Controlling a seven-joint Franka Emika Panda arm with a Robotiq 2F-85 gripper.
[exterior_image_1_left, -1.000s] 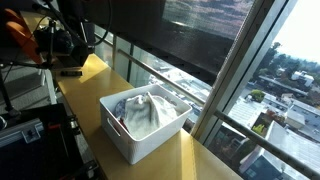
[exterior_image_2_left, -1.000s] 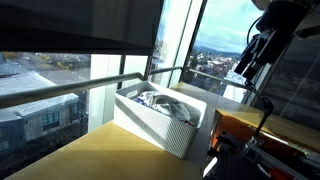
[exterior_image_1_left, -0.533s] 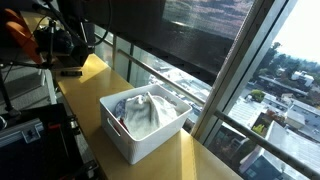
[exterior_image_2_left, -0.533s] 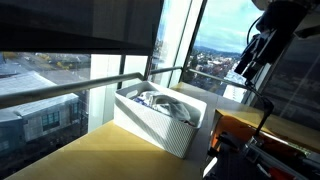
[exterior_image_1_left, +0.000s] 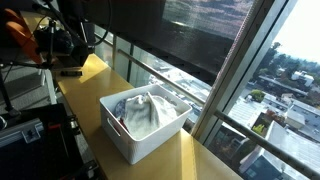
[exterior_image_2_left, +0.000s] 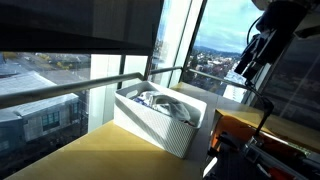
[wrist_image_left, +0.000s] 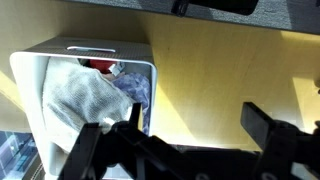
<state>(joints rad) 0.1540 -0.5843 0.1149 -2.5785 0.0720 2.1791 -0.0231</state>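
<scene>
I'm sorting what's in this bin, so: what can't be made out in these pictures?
- Red item, wrist view: mostly buried under the white cloth; kind unclear.
- Bin lower edge, wrist view: hidden behind the gripper.
- Heaped cloths, in an exterior view: too small to count or tell apart.

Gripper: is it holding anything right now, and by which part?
Nothing. The gripper is open and empty above the wooden table, apart from the white basket of cloths.
</scene>
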